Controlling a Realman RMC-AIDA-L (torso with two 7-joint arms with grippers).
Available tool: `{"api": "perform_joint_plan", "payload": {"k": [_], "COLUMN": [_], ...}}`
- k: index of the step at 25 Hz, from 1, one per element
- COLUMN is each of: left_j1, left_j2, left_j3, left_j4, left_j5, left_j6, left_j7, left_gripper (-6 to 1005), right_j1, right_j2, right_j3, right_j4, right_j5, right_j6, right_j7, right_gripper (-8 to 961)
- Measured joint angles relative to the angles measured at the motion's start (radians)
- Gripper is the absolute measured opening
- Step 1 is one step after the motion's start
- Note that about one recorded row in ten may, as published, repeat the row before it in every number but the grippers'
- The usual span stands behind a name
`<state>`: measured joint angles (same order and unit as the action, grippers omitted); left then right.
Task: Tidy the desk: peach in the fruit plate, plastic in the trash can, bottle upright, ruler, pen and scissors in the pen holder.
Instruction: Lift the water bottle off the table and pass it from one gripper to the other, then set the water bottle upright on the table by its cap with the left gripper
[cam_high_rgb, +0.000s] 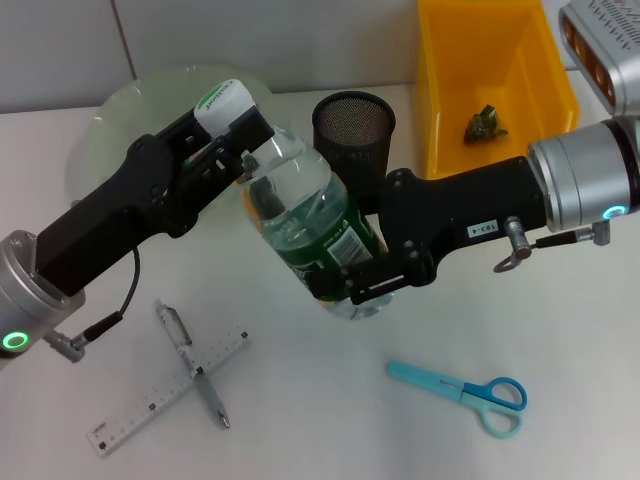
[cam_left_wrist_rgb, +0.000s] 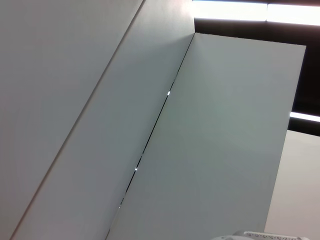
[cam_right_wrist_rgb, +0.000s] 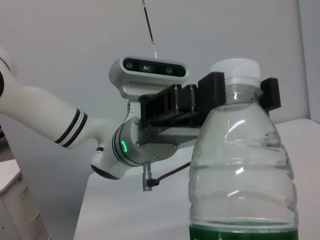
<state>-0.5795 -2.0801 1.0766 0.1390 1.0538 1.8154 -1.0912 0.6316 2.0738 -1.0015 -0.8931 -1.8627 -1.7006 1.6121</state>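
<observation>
Above desk: left end effector (cam_high_rgb: 243, 140) clamps bottle (cam_high_rgb: 310, 215) neck; right end effector (cam_high_rgb: 362, 283) clamps green label.

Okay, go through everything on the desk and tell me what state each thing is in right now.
bottle: capped, held off the table by both grippers
left gripper: shut on the bottle at its cap
right gripper: shut on the bottle at its labelled lower body
pen holder: upright, looks empty
scissors: closed, flat on the table
pen: lying across the ruler
ruler: flat under the pen
trash can: holds crumpled plastic
</observation>
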Motion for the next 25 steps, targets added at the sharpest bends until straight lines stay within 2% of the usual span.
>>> {"api": "perform_joint_plan", "payload": {"k": [25], "left_j1": [-0.011], "left_j2": [0.003], "left_j3": [-0.012], "left_j4": [0.005], "left_j5": [-0.016], "left_j6": [0.001], "left_j7": [-0.002], "left_gripper": [435], "right_j1": [0.003], "right_j2": [0.003], "right_j3": [-0.014], "right_j4": [0.021], "right_j5": [-0.066], "right_j6": [0.015], "right_j7": [0.000], "right_gripper": [770]}}
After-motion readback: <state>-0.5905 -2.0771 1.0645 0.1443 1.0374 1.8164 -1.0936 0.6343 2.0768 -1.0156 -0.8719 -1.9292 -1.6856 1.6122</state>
